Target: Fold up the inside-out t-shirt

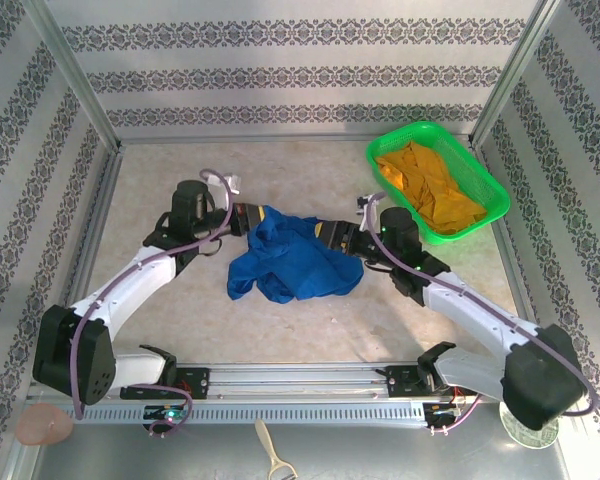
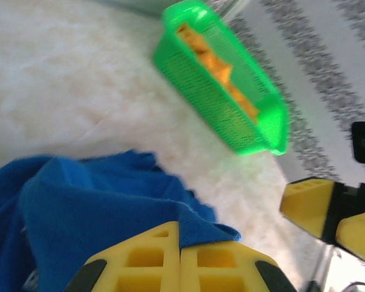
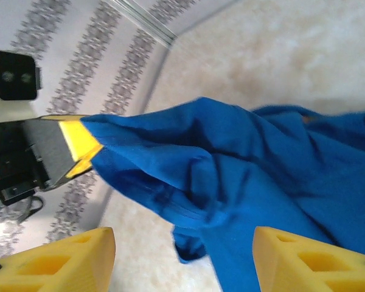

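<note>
A green basket (image 2: 201,91) of orange-yellow cloth (image 1: 430,185) sits far right on the table (image 1: 170,185). The inside-out t-shirt (image 1: 295,262), a crumpled royal-blue heap, lies mid-table with its long axis running left to right. The left gripper (image 2: 180,240) has its jaws clamped on the shirt's far-left edge, and the right gripper (image 1: 332,236) has its jaws apart at the shirt's right end.

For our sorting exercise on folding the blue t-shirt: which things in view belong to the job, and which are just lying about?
Belongs to the job: blue t-shirt; left hand, shut on it; right hand, open.
Just lying about: green basket; orange-yellow garment inside it.
</note>
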`<state>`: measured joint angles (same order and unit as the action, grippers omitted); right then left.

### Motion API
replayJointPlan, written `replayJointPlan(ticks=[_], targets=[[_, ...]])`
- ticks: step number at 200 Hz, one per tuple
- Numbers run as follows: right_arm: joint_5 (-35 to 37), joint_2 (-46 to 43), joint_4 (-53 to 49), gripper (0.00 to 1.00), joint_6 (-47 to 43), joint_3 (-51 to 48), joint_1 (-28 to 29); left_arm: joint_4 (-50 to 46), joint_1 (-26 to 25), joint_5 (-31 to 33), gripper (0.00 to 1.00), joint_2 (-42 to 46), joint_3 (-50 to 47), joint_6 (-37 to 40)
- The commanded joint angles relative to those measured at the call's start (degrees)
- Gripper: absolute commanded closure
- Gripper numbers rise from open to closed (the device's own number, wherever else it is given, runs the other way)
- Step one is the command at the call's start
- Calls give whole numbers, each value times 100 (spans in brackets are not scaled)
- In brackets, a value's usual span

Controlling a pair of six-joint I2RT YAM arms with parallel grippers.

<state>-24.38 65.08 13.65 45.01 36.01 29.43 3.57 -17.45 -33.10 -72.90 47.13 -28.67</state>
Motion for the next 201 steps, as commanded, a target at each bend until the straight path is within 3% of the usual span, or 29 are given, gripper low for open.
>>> replayJointPlan(ticks=[1, 24, 36, 58, 99, 151, 174, 191, 201], targets=[[373, 169, 526, 39, -97, -159, 251, -527, 138, 1315, 91, 170, -558, 181], [709, 545, 562, 48, -193, -242, 501, -1133, 336, 2398, 50, 526, -996, 87], [828, 765, 551, 54, -244, -222, 572, -1419, 342, 2657, 41, 833, -1095, 178], [1027, 1104, 431, 55, -498, -72, 671, -1735, 328, 2478, 36, 1418, -1109, 303], [1318, 1694, -48, 36, -1161, 569, 765, -2115, -258, 2566, 34, 1870, -809, 427], [1191, 2621, -126, 37, -1401, 1097, 859, -1533, -1318, 2774, 30, 486, -152, 845], [1107, 2901, -35, 54, -1323, 1080, 918, -1320, -1480, 2969, 30, -289, 40, 924], [1093, 2872, 101, 98, -1220, 885, 924, -1326, -1461, 3428, 30, -728, 77, 823], [1144, 2735, 138, 100, -1168, 717, 924, -1347, -1319, 3719, 30, -864, 7, 634]])
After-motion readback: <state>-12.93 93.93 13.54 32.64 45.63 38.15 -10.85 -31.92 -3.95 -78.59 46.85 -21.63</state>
